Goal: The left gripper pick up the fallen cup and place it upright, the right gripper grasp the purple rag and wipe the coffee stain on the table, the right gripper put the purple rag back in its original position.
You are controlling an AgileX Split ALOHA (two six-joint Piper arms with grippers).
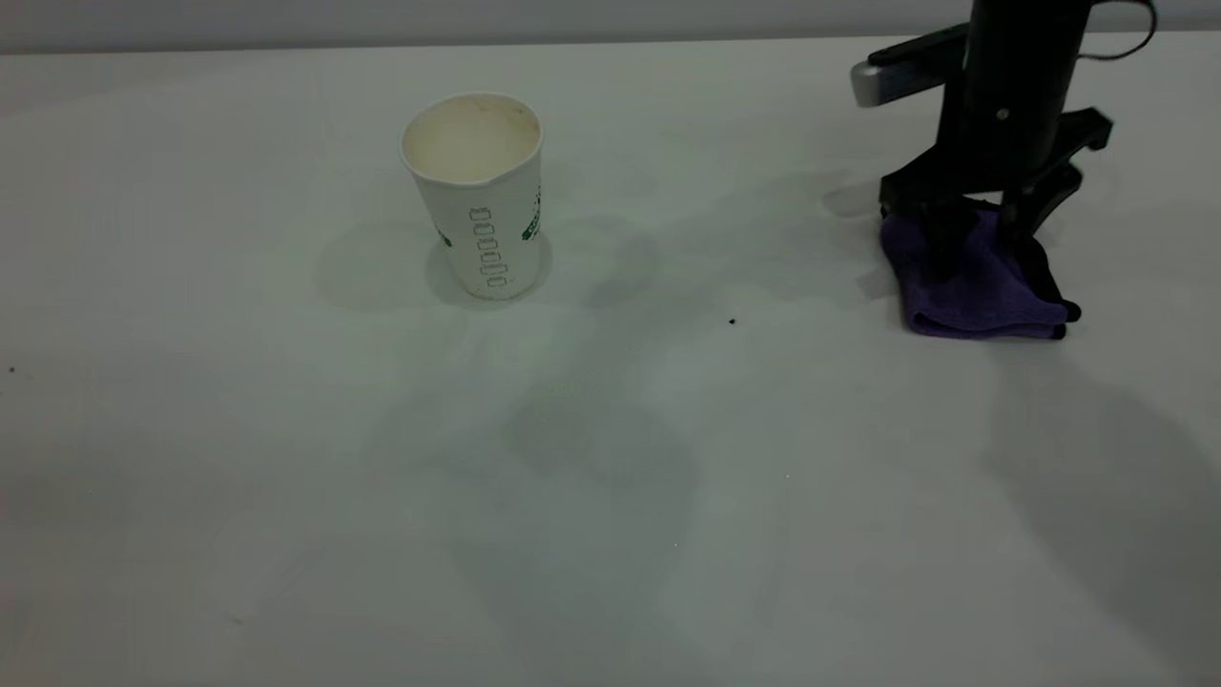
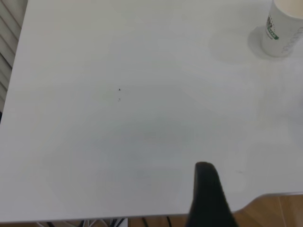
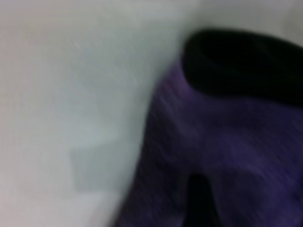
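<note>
1 white table (image 1: 610,496) bears the upright cup (image 1: 480,196); the right claw (image 1: 983,234) pinches the purple rag (image 1: 973,286).

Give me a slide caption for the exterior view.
Right gripper pressed down on the purple rag; paper cup stands upright on the white table.

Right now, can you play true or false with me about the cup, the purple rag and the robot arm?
1. The cup is standing upright. True.
2. The cup is full of coffee. False: its inside looks empty and cream.
3. The right gripper is down at the purple rag. True.
4. The purple rag lies right beside the cup. False: it is far off, at the exterior view's right.
5. The rag has black edging. True.
</note>
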